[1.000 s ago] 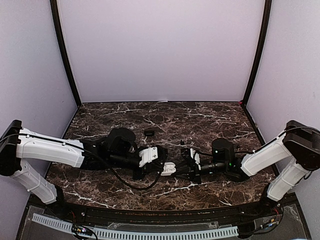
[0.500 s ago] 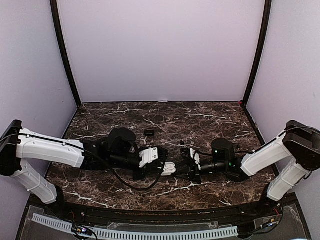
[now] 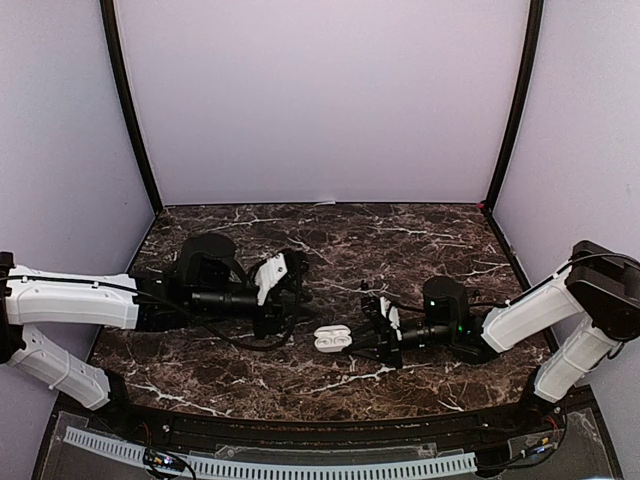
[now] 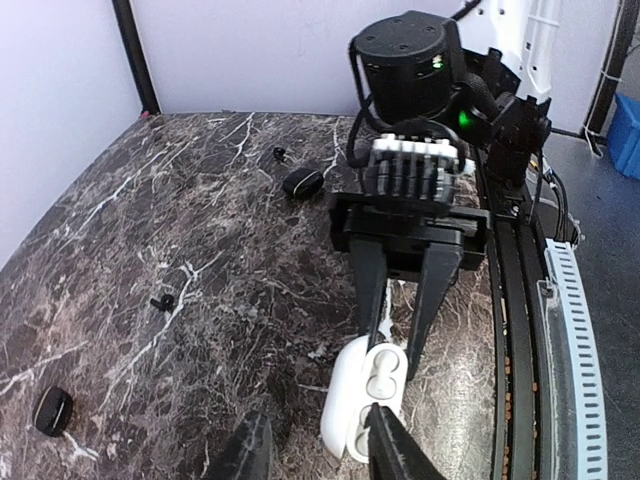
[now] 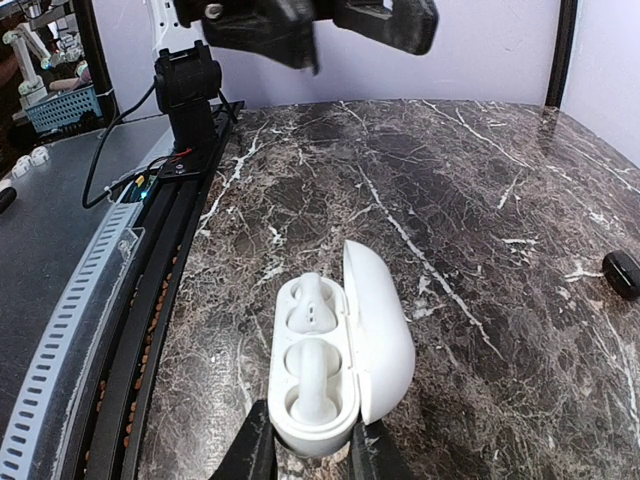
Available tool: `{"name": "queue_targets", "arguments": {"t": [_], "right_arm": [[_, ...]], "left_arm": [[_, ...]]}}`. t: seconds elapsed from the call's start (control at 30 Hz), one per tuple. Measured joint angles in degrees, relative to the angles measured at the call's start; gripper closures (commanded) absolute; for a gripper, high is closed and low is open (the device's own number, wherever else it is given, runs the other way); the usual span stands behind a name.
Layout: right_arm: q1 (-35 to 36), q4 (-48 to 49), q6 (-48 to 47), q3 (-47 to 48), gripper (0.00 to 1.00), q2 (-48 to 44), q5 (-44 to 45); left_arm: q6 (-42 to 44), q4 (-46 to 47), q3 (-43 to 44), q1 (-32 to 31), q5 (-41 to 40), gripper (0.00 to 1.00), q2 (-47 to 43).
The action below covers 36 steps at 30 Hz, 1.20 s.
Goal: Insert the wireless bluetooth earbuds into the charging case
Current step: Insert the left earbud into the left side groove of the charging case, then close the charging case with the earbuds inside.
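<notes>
Hold right gripper (image 5: 312,450) pinched on open charging case (image 5: 283,350), lower centre; with left gripper (image 4: 318,450) half-open, empty, check earbuds (image 5: 312,385) seated, then close lid (image 5: 385,335).

High rear overview, close wrist views facing, sharing charging case (image 5: 376,340)

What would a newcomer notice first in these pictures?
An open white case is held above the middle of the dark marble table, with two white earbuds in its wells. The right gripper pinches one end of it, while the left gripper hangs open just left of it. A black case lies apart on the marble.
</notes>
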Motion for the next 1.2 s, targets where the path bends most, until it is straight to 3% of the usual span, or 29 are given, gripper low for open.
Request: {"name": "queue_targets", "arguments": {"t": [0.27, 0.77, 1.2], "right_arm": [[0.0, 0.0, -0.2, 0.0, 0.88, 0.0, -0.4], [0.0, 0.1, -0.2, 0.0, 0.88, 0.0, -1.7], [0.0, 0.4, 0.3, 0.0, 0.92, 0.0, -0.7]], "left_arm": [[-8.2, -0.4, 1.0, 5.4, 5.5, 0.88, 2.9], [-9.9, -5.4, 7.2, 5.5, 12.8, 0.92, 13.6], [-6.5, -6.4, 8.5, 4.5, 19.7, 0.93, 16.2]]}}
